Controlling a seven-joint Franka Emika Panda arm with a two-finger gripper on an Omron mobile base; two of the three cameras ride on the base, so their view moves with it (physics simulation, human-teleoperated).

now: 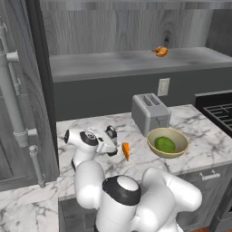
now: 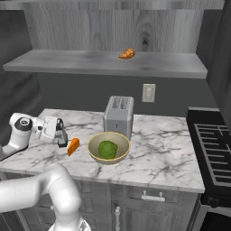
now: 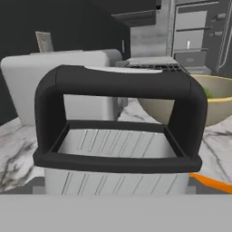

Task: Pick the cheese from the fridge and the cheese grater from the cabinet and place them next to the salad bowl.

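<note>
The cheese grater point(image 3: 118, 154), silver with a black handle, stands upright on the marble counter right in front of my hand. My gripper point(image 2: 62, 135) point(image 1: 114, 138) reaches level over the counter's left part and is open; its fingertips are hidden. The cheese point(image 1: 125, 150) point(image 2: 73, 146) point(image 3: 213, 183), a small orange wedge, lies on the counter just beside the gripper, on the bowl's side. The tan salad bowl point(image 1: 179, 152) point(image 2: 97, 155) point(image 3: 217, 108) with green contents sits a short way past the cheese. The cabinet shelf point(image 1: 113, 61) point(image 2: 81, 61) runs along the wall above. Pale fridge shelves point(image 3: 195, 31) show far behind.
A silver toaster point(image 1: 149, 113) point(image 2: 118, 115) point(image 3: 54, 86) stands behind the bowl by the wall. An orange-brown croissant point(image 1: 160, 51) point(image 2: 127, 54) lies on the shelf. A black stove point(image 1: 222, 111) point(image 2: 214, 140) borders the counter on the right. A tall grey door with a bar handle point(image 1: 13, 104) stands at the left.
</note>
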